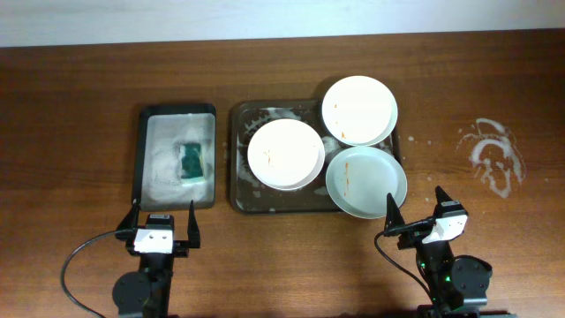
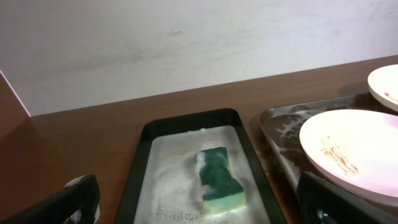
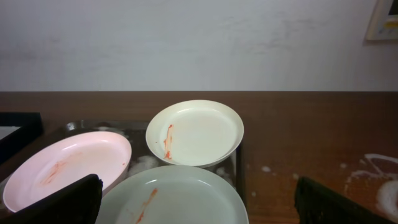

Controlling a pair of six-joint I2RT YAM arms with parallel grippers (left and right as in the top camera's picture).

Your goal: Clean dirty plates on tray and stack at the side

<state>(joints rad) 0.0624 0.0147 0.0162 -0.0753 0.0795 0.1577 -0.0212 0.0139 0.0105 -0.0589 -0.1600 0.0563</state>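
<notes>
Three plates lie on the dark foam-streaked tray point(image 1: 243, 190). One plate point(image 1: 285, 153) is at the tray's middle, one point(image 1: 359, 109) at the back right, one point(image 1: 365, 181) at the front right; each has thin orange smears. In the right wrist view they show as the near plate point(image 3: 180, 196), the left plate point(image 3: 68, 165) and the far plate point(image 3: 196, 132). My left gripper point(image 1: 162, 226) is open and empty at the front of the narrow sponge tray. My right gripper point(image 1: 417, 215) is open and empty just in front of the front-right plate.
A narrower dark tray point(image 1: 141, 159) at the left holds foam and a green sponge point(image 1: 192, 161), also seen in the left wrist view point(image 2: 219, 175). White soap foam point(image 1: 494, 155) is smeared on the bare wood at the right. A white wall stands behind the table.
</notes>
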